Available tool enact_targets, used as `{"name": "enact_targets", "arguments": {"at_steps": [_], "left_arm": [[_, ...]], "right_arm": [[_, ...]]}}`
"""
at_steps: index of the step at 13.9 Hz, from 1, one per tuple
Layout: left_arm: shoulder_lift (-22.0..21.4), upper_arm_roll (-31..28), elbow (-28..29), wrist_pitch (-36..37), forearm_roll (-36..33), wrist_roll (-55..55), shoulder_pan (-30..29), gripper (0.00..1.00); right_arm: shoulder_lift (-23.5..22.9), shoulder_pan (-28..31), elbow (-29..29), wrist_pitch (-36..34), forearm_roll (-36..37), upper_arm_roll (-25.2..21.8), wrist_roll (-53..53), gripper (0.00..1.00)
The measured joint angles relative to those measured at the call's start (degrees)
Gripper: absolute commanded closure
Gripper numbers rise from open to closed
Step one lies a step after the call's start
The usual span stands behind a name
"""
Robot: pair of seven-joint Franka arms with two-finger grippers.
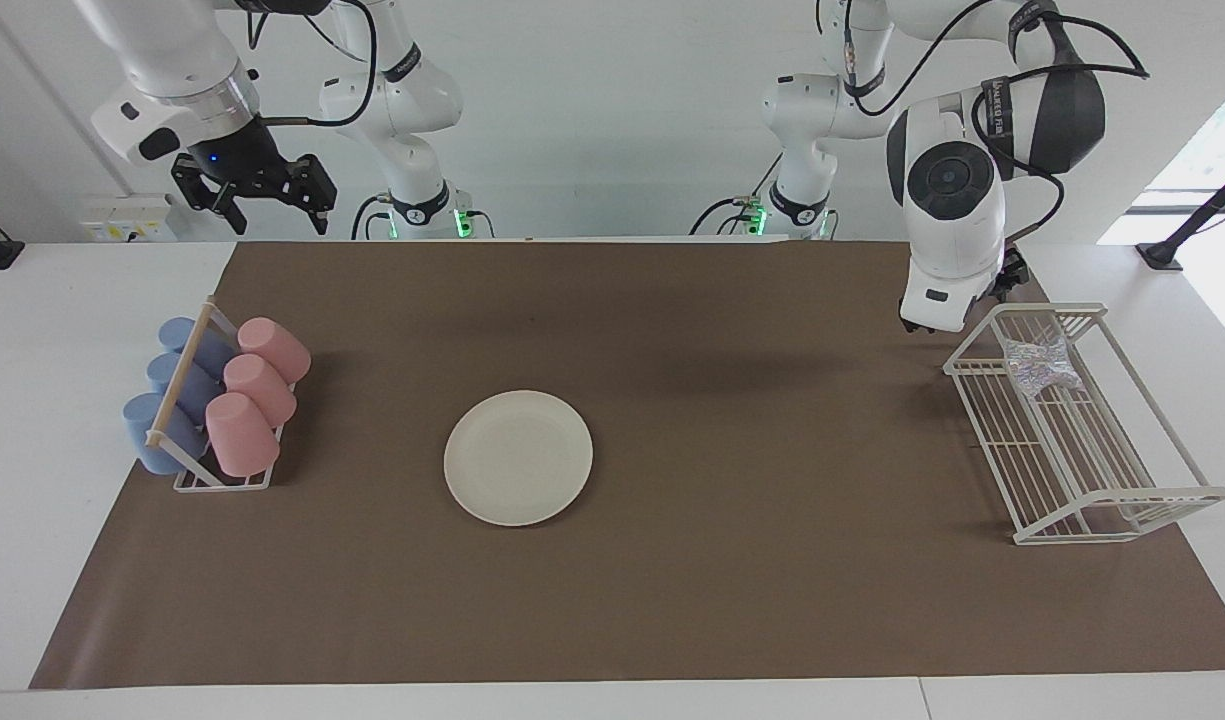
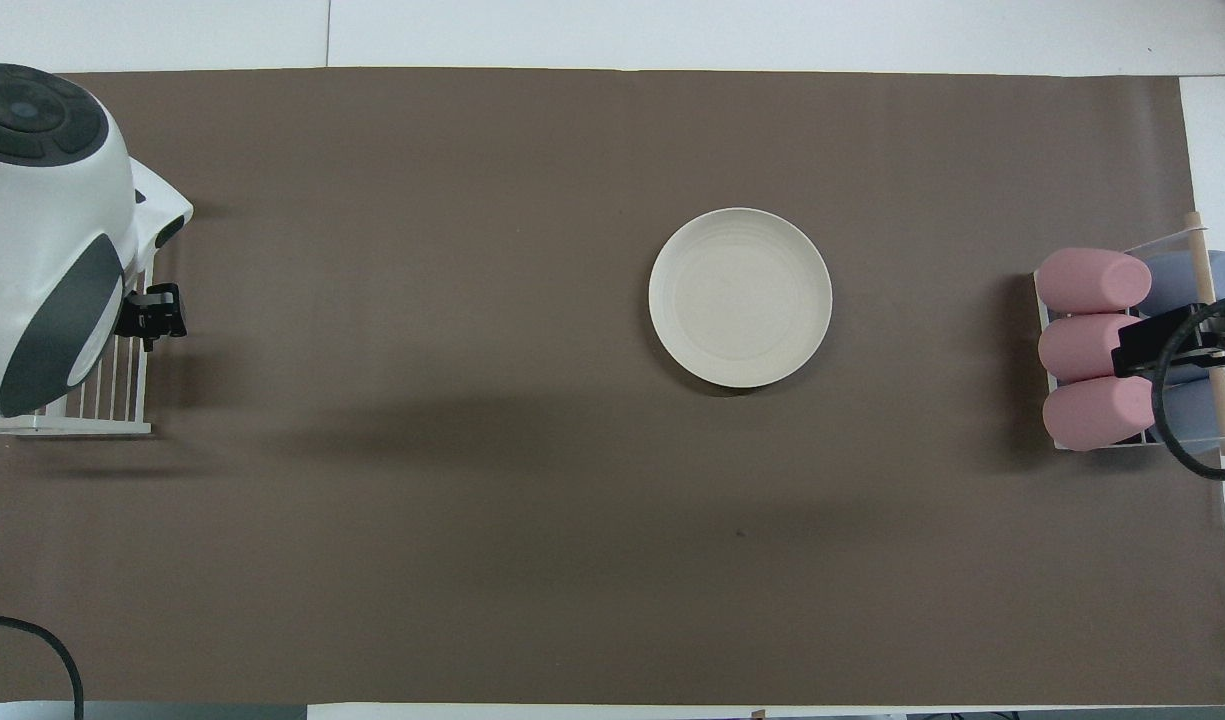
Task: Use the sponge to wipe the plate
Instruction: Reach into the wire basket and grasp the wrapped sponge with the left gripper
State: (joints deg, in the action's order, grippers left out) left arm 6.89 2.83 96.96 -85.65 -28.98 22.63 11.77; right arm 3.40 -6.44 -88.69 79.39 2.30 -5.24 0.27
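We see the plate (image 1: pixel 518 457) lying flat on the brown mat (image 1: pixel 672 600), with nothing on it. Using the plate as our landmark, the white wire basket (image 1: pixel 1162 497) sits well apart from it toward the left arm's end of the table. The sponge (image 1: pixel 1040 364) — a small, shiny, crinkly pad — lies inside that basket, at the basket's end nearer to the robots. The left gripper (image 2: pixel 162 312) hangs in the air over the mat right beside the basket's edge, on the side that faces the plate. It holds nothing, and its fingers are spread apart. Well apart from the plate toward the right arm's end of the table stands a small rack (image 1: pixel 222 482) with three pink cups (image 1: pixel 258 388) and blue cups (image 1: pixel 172 400) lying in it. The right gripper (image 1: pixel 268 192) waits high up over that end of the table — its fingers are apart and it holds nothing.
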Motion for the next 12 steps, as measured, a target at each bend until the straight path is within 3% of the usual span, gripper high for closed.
{"name": "enact_targets", "arguments": {"at_steps": [5,12], "left_arm": [[0.19,-0.30,0.56,-2.00,-0.27,0.22,-0.08,0.00],[3.43,-1.11,7.15,-9.93,-14.05,2.21,-3.55,0.00]], "right_arm": [[0.00,0.06,0.09,0.00,0.00,0.39,0.00,0.00],[0.00,0.04,0.11,0.00,0.00,0.36,0.00,0.00]]}}
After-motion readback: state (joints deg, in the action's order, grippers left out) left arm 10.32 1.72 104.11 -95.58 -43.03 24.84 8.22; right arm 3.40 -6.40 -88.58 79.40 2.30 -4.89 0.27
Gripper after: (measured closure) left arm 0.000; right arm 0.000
